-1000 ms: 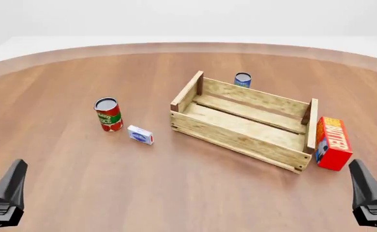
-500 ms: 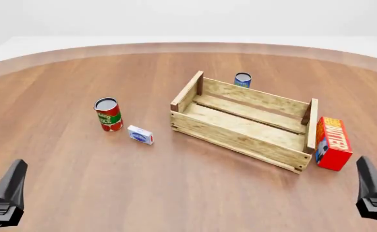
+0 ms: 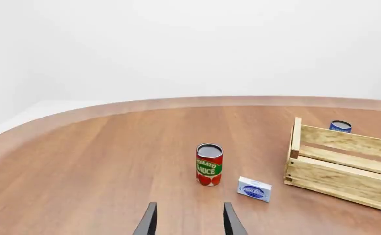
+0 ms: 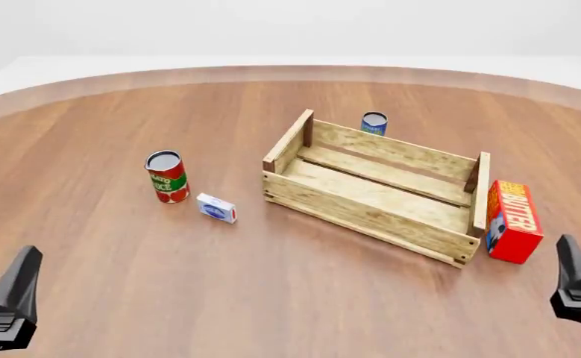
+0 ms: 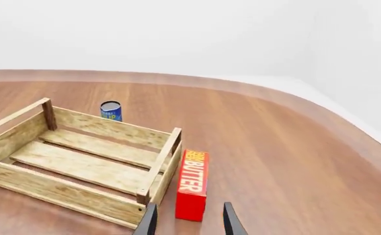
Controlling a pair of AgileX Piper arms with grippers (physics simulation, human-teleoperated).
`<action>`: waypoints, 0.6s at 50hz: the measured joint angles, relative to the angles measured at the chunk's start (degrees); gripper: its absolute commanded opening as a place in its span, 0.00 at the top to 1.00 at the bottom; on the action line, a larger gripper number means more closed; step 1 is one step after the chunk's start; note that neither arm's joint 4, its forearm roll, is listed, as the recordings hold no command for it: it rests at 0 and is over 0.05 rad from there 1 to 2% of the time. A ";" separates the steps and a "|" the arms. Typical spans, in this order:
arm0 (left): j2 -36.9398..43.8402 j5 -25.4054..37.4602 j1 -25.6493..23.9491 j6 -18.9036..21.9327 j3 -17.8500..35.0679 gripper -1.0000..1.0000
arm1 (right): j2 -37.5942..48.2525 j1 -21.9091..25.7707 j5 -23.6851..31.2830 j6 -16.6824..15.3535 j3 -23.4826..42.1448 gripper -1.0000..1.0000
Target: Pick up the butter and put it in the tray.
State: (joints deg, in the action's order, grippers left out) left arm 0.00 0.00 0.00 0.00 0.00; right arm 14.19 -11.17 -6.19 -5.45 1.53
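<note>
Butter (image 4: 514,221) stands on the bench just outside the empty tray (image 4: 375,212), ungrasped; your right claw (image 5: 189,220) hangs released near it, everything left.

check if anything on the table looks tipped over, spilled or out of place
Nothing stands out. The tomato sauce can and blue can stand upright, the small box and butter rest intact, and the tray sits flat on the table, unbroken.
</note>
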 measured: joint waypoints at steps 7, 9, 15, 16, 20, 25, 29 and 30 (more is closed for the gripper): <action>0.00 0.00 0.00 0.00 0.00 0.00 | 2.91 -0.66 -2.65 -0.92 -0.41 0.00; 0.00 0.00 0.00 0.00 0.00 0.00 | 4.07 -0.76 -3.77 -1.11 -0.58 0.00; 0.00 0.00 0.00 0.00 0.00 0.00 | 7.72 -0.86 -7.09 -1.55 -0.99 0.00; 0.00 0.00 0.00 0.00 0.00 0.00 | 8.34 -0.87 -7.66 -1.61 -1.04 0.00; 0.00 0.00 0.00 0.00 0.00 0.00 | 10.61 -0.97 -9.77 -1.79 -1.20 0.00; 0.00 0.00 0.00 0.00 0.00 0.00 | 13.43 -1.11 -12.32 -1.98 -1.31 0.00; 0.00 0.00 0.00 0.00 0.00 0.00 | 15.90 -1.16 -14.49 -2.10 -1.37 0.00; 0.00 0.00 0.00 0.00 0.00 0.00 | 16.51 -1.18 -15.03 -2.13 -1.38 0.00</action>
State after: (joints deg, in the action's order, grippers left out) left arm 0.00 0.00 0.00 0.00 0.00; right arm 30.70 -12.35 -21.22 -7.58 0.15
